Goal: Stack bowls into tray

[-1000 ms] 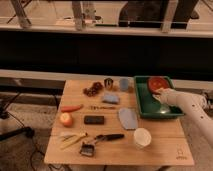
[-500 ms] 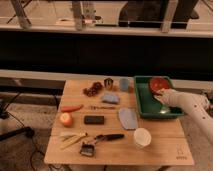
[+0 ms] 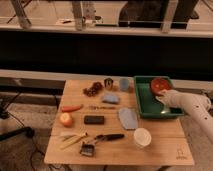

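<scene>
Wooden table (image 3: pixel 165 135) — carrot (image 3: pixel 72 107), grey-blue cloth (image 3: pixel 128 118), white cup (image 3: pixel 142 137).

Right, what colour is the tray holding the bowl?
The tray is dark green in the camera view; the gripper hangs over it by the bowl.

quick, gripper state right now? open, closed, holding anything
gripper: cannot be told; it is over the dark green rectangular plastic tray, close by the small red-orange round bowl.

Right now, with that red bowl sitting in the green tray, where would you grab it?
Probably its near rim, coming from above: the red bowl sits upright and shallow, and the walls of the green tray block a sideways approach. The gripper is at its near edge.
</scene>
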Controlling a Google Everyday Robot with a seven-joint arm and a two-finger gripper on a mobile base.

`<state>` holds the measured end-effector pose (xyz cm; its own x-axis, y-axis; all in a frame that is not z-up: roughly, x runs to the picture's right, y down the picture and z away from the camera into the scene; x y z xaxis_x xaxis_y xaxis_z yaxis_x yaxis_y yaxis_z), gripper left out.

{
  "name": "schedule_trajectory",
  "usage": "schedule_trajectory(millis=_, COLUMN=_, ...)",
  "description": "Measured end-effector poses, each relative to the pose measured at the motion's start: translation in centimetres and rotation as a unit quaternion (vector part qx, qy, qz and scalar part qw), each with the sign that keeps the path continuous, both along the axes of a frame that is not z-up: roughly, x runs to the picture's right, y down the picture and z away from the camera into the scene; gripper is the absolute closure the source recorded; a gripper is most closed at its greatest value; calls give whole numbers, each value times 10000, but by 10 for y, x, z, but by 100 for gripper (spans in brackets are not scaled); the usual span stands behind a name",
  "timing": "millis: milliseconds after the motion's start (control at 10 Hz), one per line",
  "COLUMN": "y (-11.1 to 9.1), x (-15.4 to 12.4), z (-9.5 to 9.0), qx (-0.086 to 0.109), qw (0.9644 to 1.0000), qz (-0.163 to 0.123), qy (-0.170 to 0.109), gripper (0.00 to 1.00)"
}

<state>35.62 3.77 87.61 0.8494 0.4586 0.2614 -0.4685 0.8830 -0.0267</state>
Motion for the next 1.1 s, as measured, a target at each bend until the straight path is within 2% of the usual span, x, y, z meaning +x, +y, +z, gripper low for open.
schedule_trajectory(millis=300, y=1, x=-6, z=0, qx=19, qw=10000, qz=-1, qy=-57, gripper=98)
schedule_trajectory(millis=1100, y=14, x=-26, z=1, qx=7, qw=9996, qz=-59, qy=-268, gripper=100)
